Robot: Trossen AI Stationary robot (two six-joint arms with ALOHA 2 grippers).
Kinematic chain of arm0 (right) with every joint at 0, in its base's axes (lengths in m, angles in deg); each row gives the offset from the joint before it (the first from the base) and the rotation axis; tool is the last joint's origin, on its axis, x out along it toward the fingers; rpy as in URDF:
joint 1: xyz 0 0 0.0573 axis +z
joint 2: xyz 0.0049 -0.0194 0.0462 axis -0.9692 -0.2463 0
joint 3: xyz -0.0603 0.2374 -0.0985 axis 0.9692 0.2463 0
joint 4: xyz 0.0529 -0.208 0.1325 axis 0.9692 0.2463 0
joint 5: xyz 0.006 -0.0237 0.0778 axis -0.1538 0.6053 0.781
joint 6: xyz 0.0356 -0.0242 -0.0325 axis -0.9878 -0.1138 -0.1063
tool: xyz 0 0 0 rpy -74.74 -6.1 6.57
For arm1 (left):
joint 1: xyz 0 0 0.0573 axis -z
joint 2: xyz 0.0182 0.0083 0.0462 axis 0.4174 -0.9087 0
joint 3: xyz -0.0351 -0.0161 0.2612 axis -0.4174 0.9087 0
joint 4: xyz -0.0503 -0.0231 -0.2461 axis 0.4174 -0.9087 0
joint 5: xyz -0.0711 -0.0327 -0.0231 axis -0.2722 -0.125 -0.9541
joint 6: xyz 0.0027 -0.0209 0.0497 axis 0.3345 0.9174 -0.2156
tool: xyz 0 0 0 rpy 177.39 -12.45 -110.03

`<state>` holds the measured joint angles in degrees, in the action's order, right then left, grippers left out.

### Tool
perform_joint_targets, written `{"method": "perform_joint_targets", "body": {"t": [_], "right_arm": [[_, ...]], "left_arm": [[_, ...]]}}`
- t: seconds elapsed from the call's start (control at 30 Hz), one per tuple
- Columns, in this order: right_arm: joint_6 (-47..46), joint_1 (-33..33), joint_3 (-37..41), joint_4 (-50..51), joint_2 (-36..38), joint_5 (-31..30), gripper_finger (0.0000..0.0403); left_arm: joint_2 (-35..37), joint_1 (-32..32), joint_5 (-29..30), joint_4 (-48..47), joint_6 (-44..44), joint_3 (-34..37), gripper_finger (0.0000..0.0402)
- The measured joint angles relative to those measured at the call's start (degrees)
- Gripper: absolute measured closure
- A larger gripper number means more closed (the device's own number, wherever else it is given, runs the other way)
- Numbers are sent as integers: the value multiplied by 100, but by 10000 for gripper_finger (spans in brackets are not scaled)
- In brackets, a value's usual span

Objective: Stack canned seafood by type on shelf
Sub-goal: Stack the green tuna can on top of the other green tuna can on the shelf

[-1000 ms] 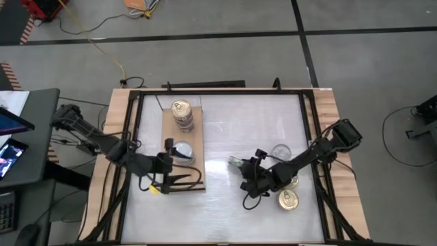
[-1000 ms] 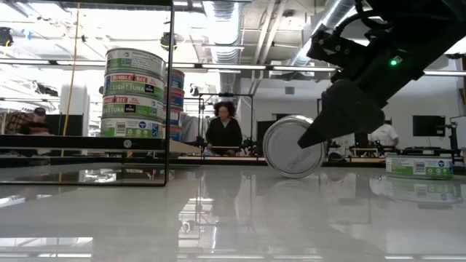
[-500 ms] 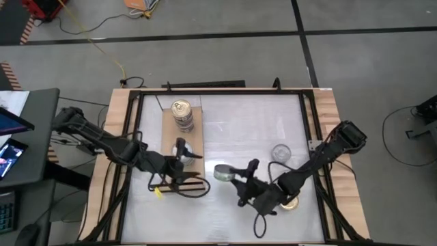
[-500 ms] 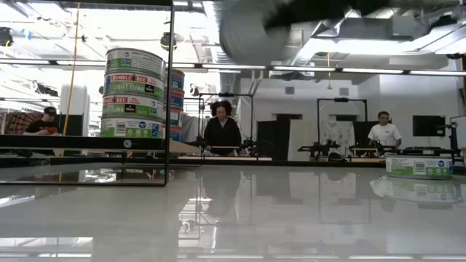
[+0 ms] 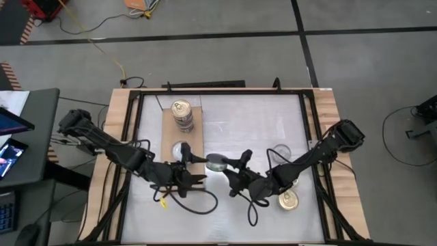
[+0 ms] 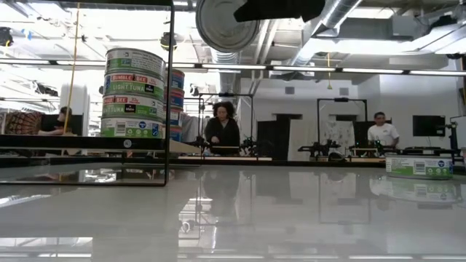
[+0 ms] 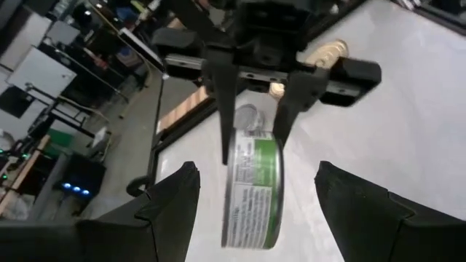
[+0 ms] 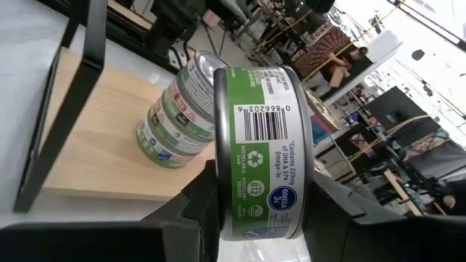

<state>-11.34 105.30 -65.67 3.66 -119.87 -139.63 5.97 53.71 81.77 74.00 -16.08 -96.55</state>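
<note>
A green-labelled tin (image 5: 216, 162) hangs in the air, turned on its edge, in my right gripper (image 5: 226, 165) just off the right side of the tan shelf board (image 5: 193, 137). My left gripper (image 5: 196, 161) is open and faces the tin from the shelf side. In the left wrist view its fingers (image 7: 171, 211) flank the tin (image 7: 251, 191) without touching it. A stack of gold-topped tins (image 5: 181, 115) and one silver-topped tin (image 5: 179, 149) stand on the shelf. A silver-topped tin (image 5: 281, 152) and a gold-topped tin (image 5: 288, 199) lie on the white table. My right gripper pinches the tin between its two fingers (image 7: 222, 109), one on each flat face (image 8: 218, 156). The label band (image 8: 262, 153) is turned toward its wrist. It comes about level from the table's right. The tin is on edge, lifted clear of table and shelf (image 6: 226, 22).
The shelf's thin black frame (image 6: 170, 87) rises beside the stacked tins (image 6: 135, 91). Black rails and wooden side boards (image 5: 331, 137) border the white table. A low tin (image 6: 419, 164) sits far to the right. People stand in the room beyond.
My right gripper has lifted the tin off the table, where it stood on edge, and carried it up and toward the table's left, close to the shelf. My left gripper has moved off the shelf's silver-topped tin toward the table's right, meeting the carried tin.
</note>
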Motion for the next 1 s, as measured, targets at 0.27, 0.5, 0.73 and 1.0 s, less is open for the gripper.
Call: {"method": "perform_joint_targets", "body": {"t": [0.27, 0.5, 0.73, 1.0], "right_arm": [[23, 42, -4, -292, -2, 114, 238], [236, 116, -5, -506, -2, 109, 238], [246, 118, -7, -599, -2, 247, 222], [64, 72, -4, -709, -4, 856, 174]], "left_arm": [[-644, -111, 326, -195, -471, -330, 140], [-867, -141, 1006, -290, -744, -362, 146], [-819, 78, 994, -445, -730, -363, 227], [-790, 127, 886, -825, -416, -349, 263]]}}
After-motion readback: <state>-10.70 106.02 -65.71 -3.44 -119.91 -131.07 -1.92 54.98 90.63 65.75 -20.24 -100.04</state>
